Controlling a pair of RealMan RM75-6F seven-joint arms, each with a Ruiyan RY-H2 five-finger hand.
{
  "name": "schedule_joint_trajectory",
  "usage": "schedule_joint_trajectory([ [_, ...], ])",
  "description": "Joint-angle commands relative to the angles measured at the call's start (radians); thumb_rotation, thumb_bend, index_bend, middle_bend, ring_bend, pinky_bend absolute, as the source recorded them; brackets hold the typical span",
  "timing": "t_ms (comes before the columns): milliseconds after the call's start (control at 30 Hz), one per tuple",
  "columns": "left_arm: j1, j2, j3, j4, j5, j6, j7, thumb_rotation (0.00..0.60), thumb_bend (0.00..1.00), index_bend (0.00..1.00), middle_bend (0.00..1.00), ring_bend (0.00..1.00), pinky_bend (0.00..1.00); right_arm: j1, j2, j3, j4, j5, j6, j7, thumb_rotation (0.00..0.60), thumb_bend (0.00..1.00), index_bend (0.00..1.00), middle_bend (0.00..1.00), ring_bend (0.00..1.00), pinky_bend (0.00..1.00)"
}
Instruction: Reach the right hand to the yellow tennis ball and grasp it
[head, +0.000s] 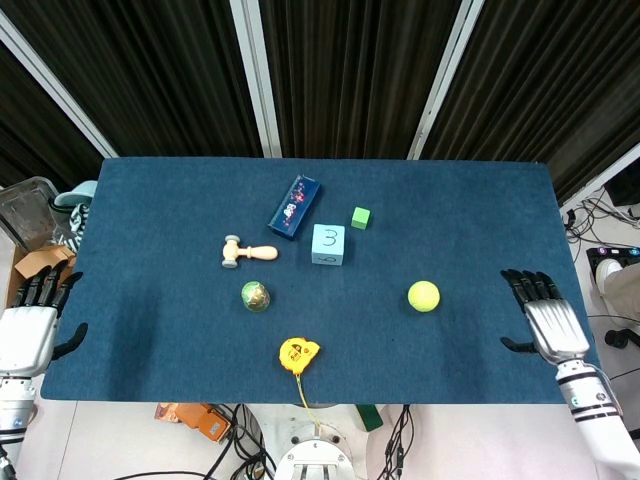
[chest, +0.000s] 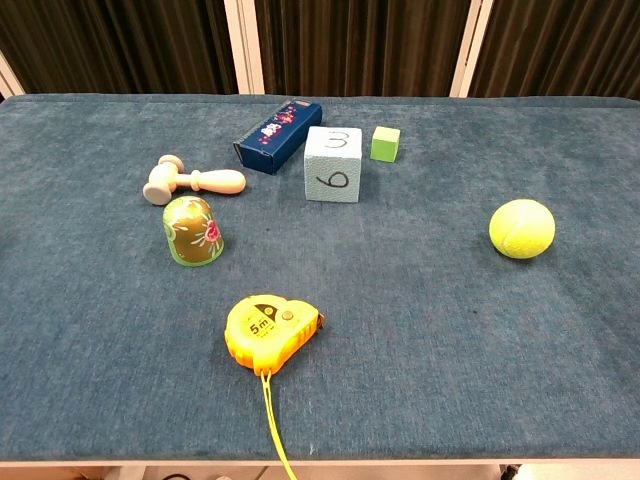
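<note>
Your right hand (head: 545, 322) sits over the table's right edge, palm down, fingers (head: 524, 284) spread and straight with nothing in them, the thumb out toward the ball's side. That open posture suits the job: a round ball needs the fingers to come down around it, so holding them apart now saves you a re-opening later. The yellow tennis ball (head: 423, 296) lies on the blue table (head: 470, 200), off to the thumb side of your right hand and roughly level with the fingertips, with bare cloth between the two. In the chest view the ball (chest: 522, 228) rests alone near the right side, free on all sides, so you can approach from above or from the side without nudging anything. The hand itself does not show in that lower camera, so its height above the cloth is hard to judge; it looks slightly raised, but I would not swear to it.

Your left hand (head: 30, 325) waits off the table's left edge, fingers likewise loose and empty, well away from the work. The light blue numbered cube (head: 328, 244) and the small green cube (head: 360, 217) stand farther from your right fingertips, beyond the ball, and the yellow tape measure (head: 298, 353) lies farther still, so none of them crowds the reach.
</note>
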Motion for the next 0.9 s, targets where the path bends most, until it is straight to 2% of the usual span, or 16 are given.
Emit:
schedule_joint_trajectory([
  [33, 0.0, 0.001, -0.003, 0.001, -0.007, -0.003, -0.006, 0.6, 0.27, 0.14, 0.0, 0.0, 0.12, 0.1, -0.009, 0.041, 0.01, 0.093, -0.142, -0.042, 0.6, 0.22, 0.0, 0.15, 0.12, 0.1],
  [167, -0.001, 0.003, -0.005, 0.002, -0.007, -0.002, -0.009, 0.6, 0.27, 0.14, 0.0, 0.0, 0.12, 0.16, -0.041, 0.059, 0.044, 0.166, -0.229, -0.077, 0.6, 0.22, 0.01, 0.15, 0.13, 0.1],
  [367, -0.001, 0.003, -0.008, 0.003, -0.015, -0.007, -0.014, 0.6, 0.27, 0.14, 0.0, 0.0, 0.12, 0.209, -0.104, 0.064, 0.116, 0.222, -0.296, -0.063, 0.6, 0.22, 0.06, 0.15, 0.17, 0.11],
  [900, -0.004, 0.001, -0.01, 0.008, -0.014, -0.007, -0.009, 0.6, 0.27, 0.14, 0.0, 0.0, 0.12, 0.323, -0.233, 0.071, 0.231, 0.204, -0.391, 0.022, 0.6, 0.22, 0.13, 0.18, 0.21, 0.15],
])
